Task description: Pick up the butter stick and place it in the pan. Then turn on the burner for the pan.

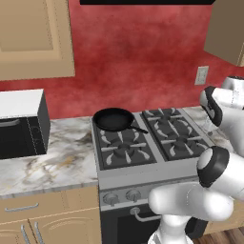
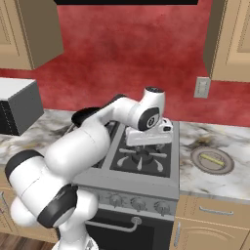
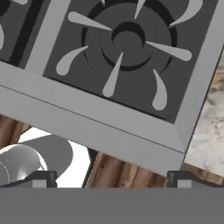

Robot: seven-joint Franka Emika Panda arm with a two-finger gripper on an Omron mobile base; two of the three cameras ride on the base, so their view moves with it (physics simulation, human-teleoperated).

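Two things matter most for you right now: the stove (image 2: 141, 161) and the counter (image 2: 215, 180) on its right side. You are working over the stove, which is the biggest thing here, with grey grates on top and knobs (image 2: 139, 204) along its front.

The arm is reaching over the front right burner (image 3: 127, 40). The gripper (image 3: 111, 177) is pointing down at that burner, and its two small tips are standing wide apart with nothing between them. It is holding nothing.

The pan (image 1: 113, 118) is sitting on the back left burner, with its thin handle pointing toward the middle of the stove. The pan is empty.

The butter stick (image 2: 213, 158) is lying on a small round plate (image 2: 212, 160) on the counter, to the right of the stove. So the butter is lying off to the right of the gripper, past the stove's edge, and the pan is lying the other way, back and to the left. The stick's long side is running mostly left to right, tipped a little.

I think you are needing to swing right first. The counter around the plate looks bare, so you have room to come down. Mind the plate's rim when closing on the stick.
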